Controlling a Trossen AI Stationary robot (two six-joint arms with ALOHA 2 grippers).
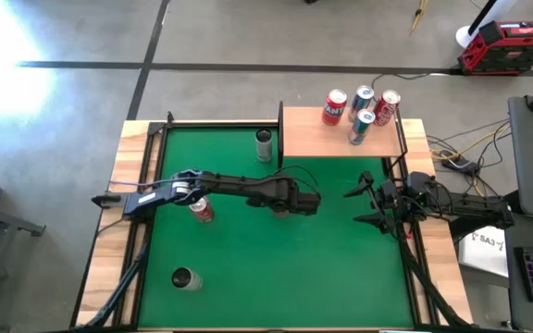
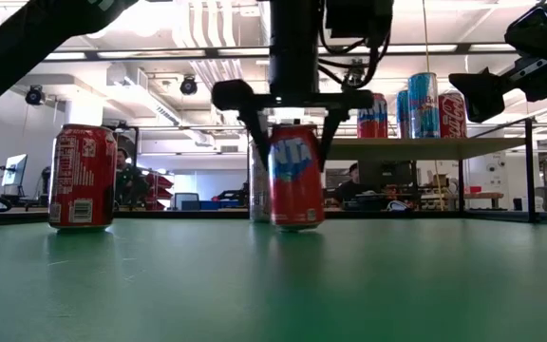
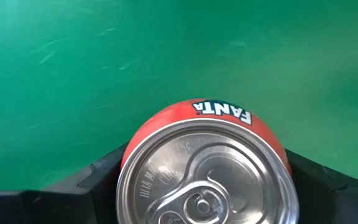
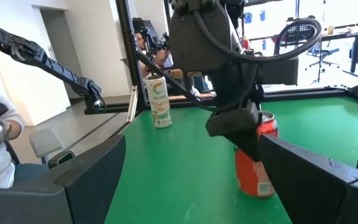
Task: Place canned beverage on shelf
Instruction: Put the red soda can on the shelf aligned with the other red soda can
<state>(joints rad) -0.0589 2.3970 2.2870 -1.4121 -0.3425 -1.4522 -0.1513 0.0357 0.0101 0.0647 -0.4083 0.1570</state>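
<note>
In the overhead view the left gripper (image 1: 290, 201) sat near the centre of the frame over the green mat (image 1: 248, 268), its fingers spread on either side of an upright orange-red Fanta can (image 2: 296, 177). The level view showed the fingers flanking the can's top, which stood on the mat; whether they pressed its sides could not be told. The left wrist camera looked down on the can's silver lid (image 3: 207, 174) between the dark fingers. The shelf (image 1: 340, 131) lay in the upper right of the overhead frame, with four cans (image 1: 362, 113) standing on it. Another red can (image 1: 202, 210) lay left of centre under the left arm, a pale can (image 1: 264, 144) stood just left of the shelf, and one more can (image 1: 185, 278) sat at lower left. The right gripper (image 1: 364, 205) waited at the mat's right edge, jaws wide apart and holding nothing.
</note>
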